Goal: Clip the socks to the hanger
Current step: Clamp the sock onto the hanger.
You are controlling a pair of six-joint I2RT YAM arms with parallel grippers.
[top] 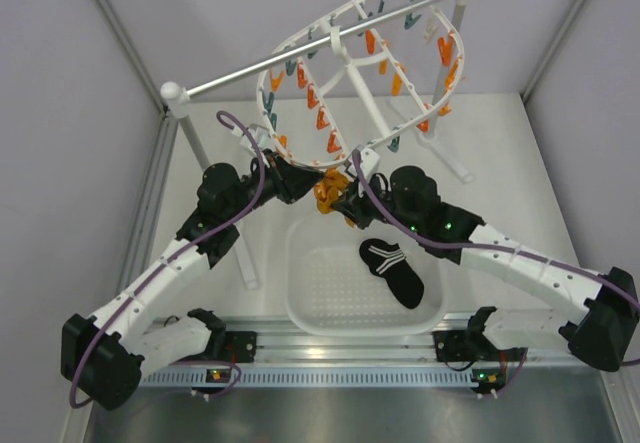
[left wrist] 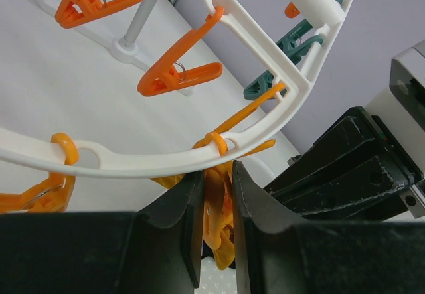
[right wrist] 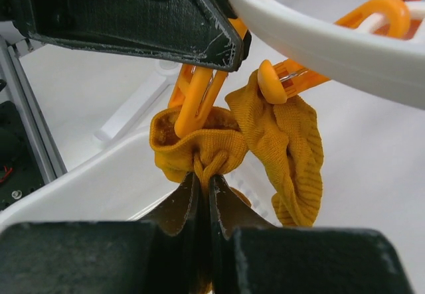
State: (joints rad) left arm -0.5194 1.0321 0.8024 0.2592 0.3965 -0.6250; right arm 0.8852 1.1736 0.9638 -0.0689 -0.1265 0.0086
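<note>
Top external view: both arms reach in to the near rim of the hanger (top: 360, 88), which hangs on a silver rod (top: 230, 80) btwn white posts. The arm tips meet just under that rim, w/ mustard fabric between them. A black striped sock (top: 393, 273) lies flat in the white basket (top: 310, 308) on the tabletop (top: 500, 163), near the R forearm and well apart from the hanger.

Left wrist view: left jaws are pressed onto an orange clothespin (left wrist: 216, 208) that hangs from a loop on the hanger's rim. Both fingers (left wrist: 186, 227) touch the pin's sides. Other orange & teal pins dangle further along the frame. The R arm's black body sits close at right.

Right wrist view: right jaws are nearly together, pinching a bunched mustard sock (right wrist: 199, 151) right below that same pin. The pin's lower end is buried in the sock's folded cuff; can't tell whether it bites the fabric. Another part of the mustard sock (right wrist: 289, 148) hangs just beside the pinched part, touching it, from the next orange pin (right wrist: 273, 85) on the rim. A black finger of the left jaws fills the top of this view, against the pin's upper part.
</note>
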